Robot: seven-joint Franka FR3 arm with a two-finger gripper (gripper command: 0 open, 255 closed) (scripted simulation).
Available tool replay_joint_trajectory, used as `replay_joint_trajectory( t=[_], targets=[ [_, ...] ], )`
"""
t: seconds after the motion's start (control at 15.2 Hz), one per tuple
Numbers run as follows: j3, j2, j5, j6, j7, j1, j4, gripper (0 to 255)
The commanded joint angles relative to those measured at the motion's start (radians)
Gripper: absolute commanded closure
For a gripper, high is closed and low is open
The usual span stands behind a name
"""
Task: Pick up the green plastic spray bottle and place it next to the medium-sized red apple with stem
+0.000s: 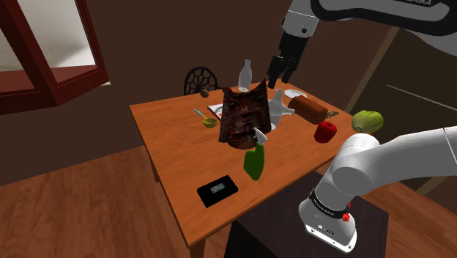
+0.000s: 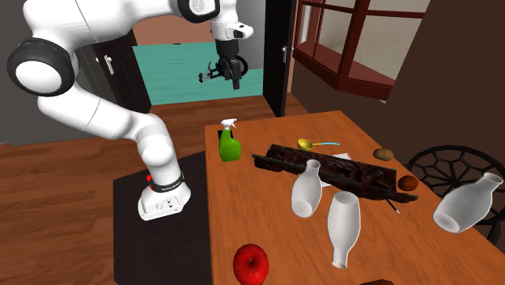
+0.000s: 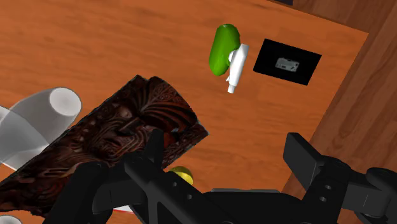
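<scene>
Green, glossy plastic makes up the rounded body of the spray bottle (image 1: 254,163), which is topped by a white trigger head (image 1: 260,136). The bottle stands upright on the wooden table (image 1: 168,143), close to the edge that faces the stand and roughly midway along it. The red apple (image 1: 326,131) sits by the same edge, well apart from the bottle and toward the table's far corner in the shoulder view. The gripper (image 1: 280,77) hangs high above the table, well clear of everything on it. Its two black fingers are spread wide with nothing between them.

The bottle looks light, stiff and hollow. Its smooth, curved sides are probably slippery, and the trigger head likely makes it a little top-heavy, so a sideways nudge could tip it. The best hold seems to be across the green body just under the trigger head, where the shape narrows. The jutting nozzle would give the pads nothing flat to press on.

Just beside the bottle, toward the table's middle, rises a dark carved wooden piece (image 1: 245,117), rough with deep relief. Smooth white vases (image 2: 306,188) with narrow necks stand or lie around it. A flat black slab (image 1: 217,190) lies near the bottle on the side away from the apple.
</scene>
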Motion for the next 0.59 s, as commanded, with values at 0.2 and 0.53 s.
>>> replay_joint_trajectory(
  t=[0.2,0.53],
  targets=[
    [0.024,-0.037,0.017,0.083,0.04,-0.001,-0.121,0],
    [0.07,-0.076,0.052,0.227,0.107,0.003,-0.303,0]
  ],
)
